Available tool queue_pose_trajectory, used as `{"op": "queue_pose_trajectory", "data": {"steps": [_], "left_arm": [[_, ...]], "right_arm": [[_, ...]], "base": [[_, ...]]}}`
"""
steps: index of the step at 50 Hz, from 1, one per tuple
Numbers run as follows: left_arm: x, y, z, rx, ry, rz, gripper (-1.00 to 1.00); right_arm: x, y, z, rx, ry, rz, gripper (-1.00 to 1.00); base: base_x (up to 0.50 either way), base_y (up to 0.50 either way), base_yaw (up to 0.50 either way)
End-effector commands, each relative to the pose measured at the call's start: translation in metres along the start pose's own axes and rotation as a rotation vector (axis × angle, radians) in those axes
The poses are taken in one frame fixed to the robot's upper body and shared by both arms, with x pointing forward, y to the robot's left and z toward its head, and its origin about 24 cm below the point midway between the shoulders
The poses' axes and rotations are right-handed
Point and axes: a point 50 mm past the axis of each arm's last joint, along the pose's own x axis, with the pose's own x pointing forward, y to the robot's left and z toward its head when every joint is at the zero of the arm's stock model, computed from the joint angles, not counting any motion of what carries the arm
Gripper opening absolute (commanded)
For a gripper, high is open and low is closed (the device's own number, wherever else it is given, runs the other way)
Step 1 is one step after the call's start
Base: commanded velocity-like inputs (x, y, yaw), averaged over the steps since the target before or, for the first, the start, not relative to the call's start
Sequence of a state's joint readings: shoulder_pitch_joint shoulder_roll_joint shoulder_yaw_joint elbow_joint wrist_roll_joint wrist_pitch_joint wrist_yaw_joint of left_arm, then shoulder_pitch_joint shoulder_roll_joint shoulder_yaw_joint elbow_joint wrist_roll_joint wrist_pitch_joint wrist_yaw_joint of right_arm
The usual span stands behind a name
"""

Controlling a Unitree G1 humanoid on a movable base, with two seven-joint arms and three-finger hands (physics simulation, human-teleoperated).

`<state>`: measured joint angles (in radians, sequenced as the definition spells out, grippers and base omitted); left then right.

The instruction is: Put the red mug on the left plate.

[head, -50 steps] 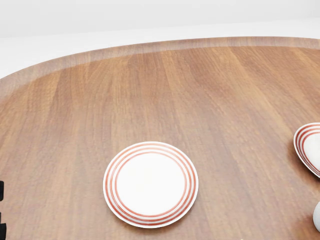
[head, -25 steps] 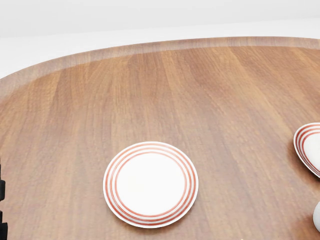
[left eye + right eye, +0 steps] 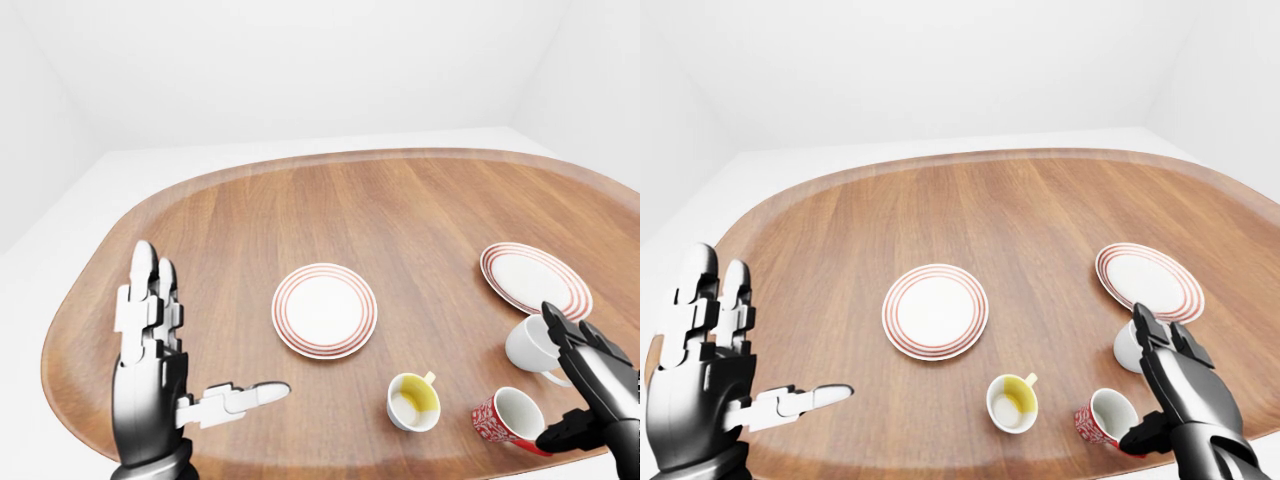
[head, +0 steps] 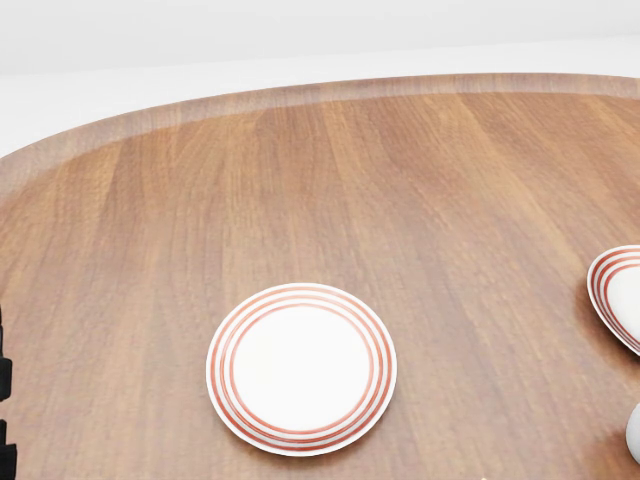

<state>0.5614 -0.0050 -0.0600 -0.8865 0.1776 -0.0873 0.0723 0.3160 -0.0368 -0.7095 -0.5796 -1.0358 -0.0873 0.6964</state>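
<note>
**Left arm's black edge shifts slightly; the rest of the table is as before**

In the head view the only change from the earlier frames is the flat black shape of the robot's own arm at the lower left edge, which has shifted a little; the plates and table sit exactly where they were, so the camera has not moved.

The red mug (image 3: 508,418) stands upright at the lower right of the left-eye view, glossy red with a pale pattern and a white inside, its mouth turned up toward the camera. The right hand (image 3: 590,385) is over it, dark fingers spread wide, thumb tip near the mug's lower rim, not closed round it. Just left stands a yellow-lined white cup (image 3: 413,401); just above, partly behind the hand, a plain white mug (image 3: 528,342). That makes three cups.

Two round white plates with thin red rings: the left plate (image 3: 324,310) in the middle of the frame, the right plate (image 3: 533,279) at the right.

The left hand (image 3: 165,375), silvery and jointed, is held up open at the lower left, holding nothing.

All rest on an oval wooden table (image 3: 330,200) with a raised rim and visible grain.
</note>
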Motion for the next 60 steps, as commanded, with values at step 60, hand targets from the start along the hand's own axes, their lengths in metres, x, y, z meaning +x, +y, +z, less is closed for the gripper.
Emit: {"op": "queue_pose_trajectory", "data": {"steps": [60], "left_arm": [[0.003,-0.005,0.001,0.006,-0.010,-0.015,1.00]], "right_arm": [[0.031,0.037,-0.029,0.003,0.077,0.071,1.00]], "base": [[0.00,0.00,0.00]]}}
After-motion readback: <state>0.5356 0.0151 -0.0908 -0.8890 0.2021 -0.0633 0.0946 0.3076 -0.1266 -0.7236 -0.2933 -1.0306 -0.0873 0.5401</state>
